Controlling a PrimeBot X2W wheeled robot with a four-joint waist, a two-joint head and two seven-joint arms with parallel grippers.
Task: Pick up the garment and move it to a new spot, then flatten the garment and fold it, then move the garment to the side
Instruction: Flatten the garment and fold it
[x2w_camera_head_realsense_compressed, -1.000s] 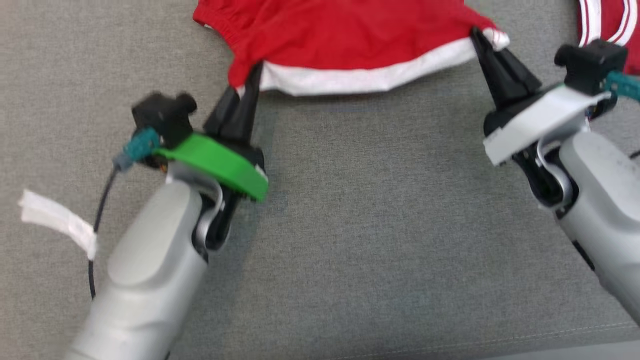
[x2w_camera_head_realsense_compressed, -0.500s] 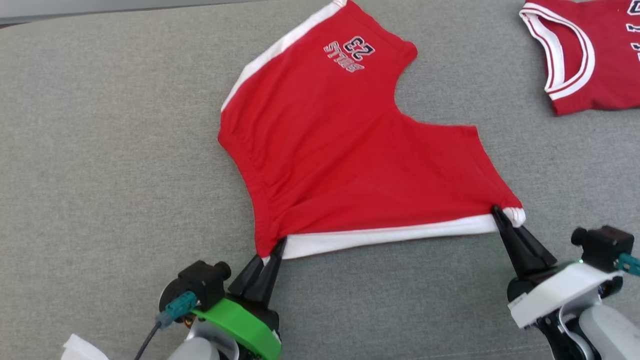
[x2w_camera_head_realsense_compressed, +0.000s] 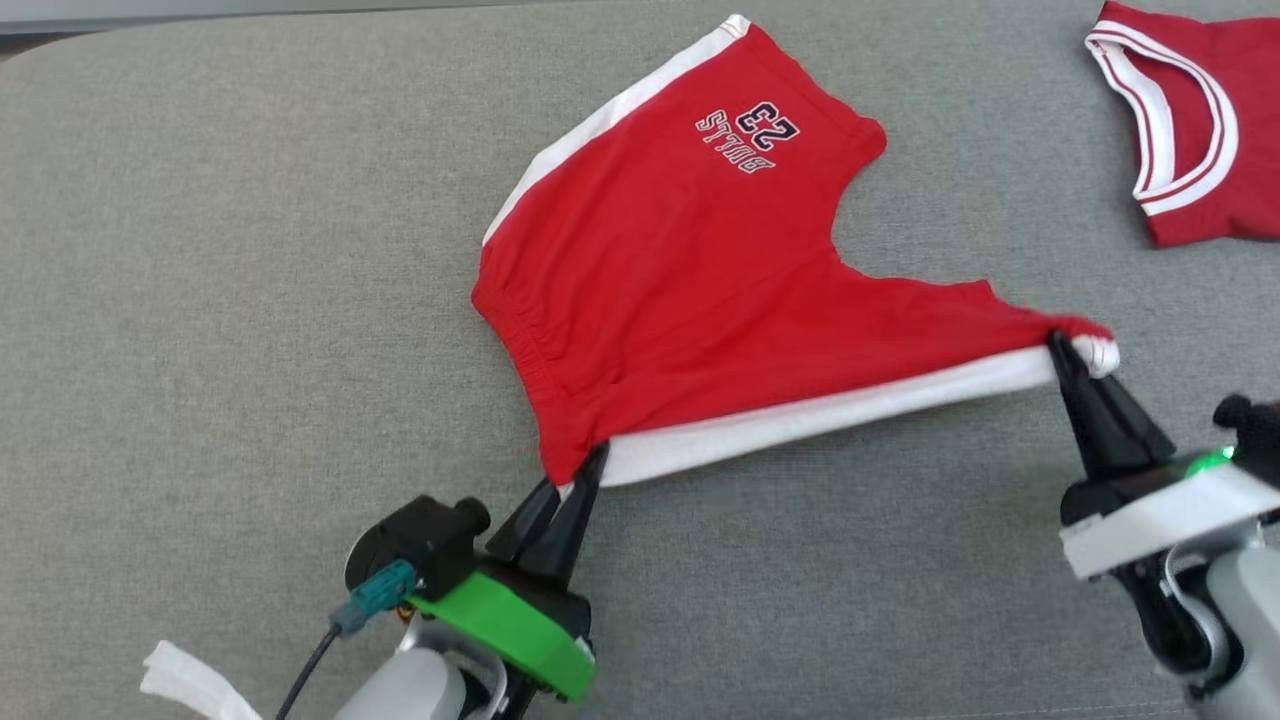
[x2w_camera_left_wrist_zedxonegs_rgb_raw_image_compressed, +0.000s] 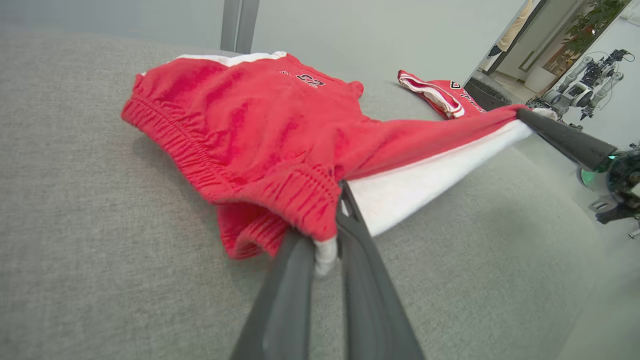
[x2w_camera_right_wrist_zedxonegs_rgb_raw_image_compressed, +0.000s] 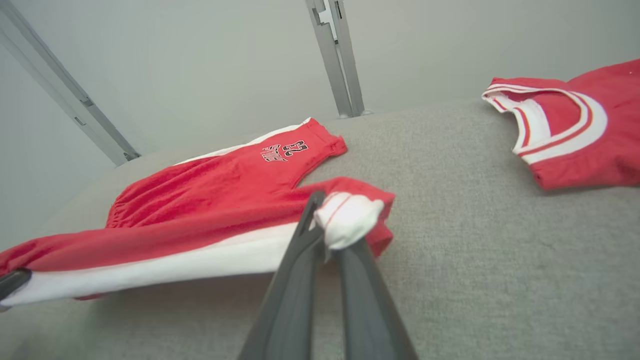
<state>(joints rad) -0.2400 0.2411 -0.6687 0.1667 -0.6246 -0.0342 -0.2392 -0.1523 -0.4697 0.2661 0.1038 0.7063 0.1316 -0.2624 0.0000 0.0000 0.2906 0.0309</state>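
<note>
The garment (x2w_camera_head_realsense_compressed: 690, 290) is a pair of red shorts with white side stripes and a "23" print, spread on the grey surface. My left gripper (x2w_camera_head_realsense_compressed: 590, 465) is shut on its near left corner at the elastic waistband (x2w_camera_left_wrist_zedxonegs_rgb_raw_image_compressed: 305, 200). My right gripper (x2w_camera_head_realsense_compressed: 1060, 348) is shut on the near right corner, where the white hem bunches (x2w_camera_right_wrist_zedxonegs_rgb_raw_image_compressed: 347, 220). The white-striped edge (x2w_camera_head_realsense_compressed: 830, 415) hangs taut between both grippers, slightly above the surface. The far leg with the print (x2w_camera_right_wrist_zedxonegs_rgb_raw_image_compressed: 285, 149) lies flat.
A second red jersey with white trim (x2w_camera_head_realsense_compressed: 1190, 130) lies at the far right of the grey fabric surface (x2w_camera_head_realsense_compressed: 250, 300). A white tag (x2w_camera_head_realsense_compressed: 190, 685) shows by my left arm. Metal frame posts (x2w_camera_right_wrist_zedxonegs_rgb_raw_image_compressed: 337, 55) rise behind the surface's far edge.
The head camera has tilted up, bringing the whole garment into view. My right gripper has moved its corner farther away from me; the held edge now slants between the grippers.
</note>
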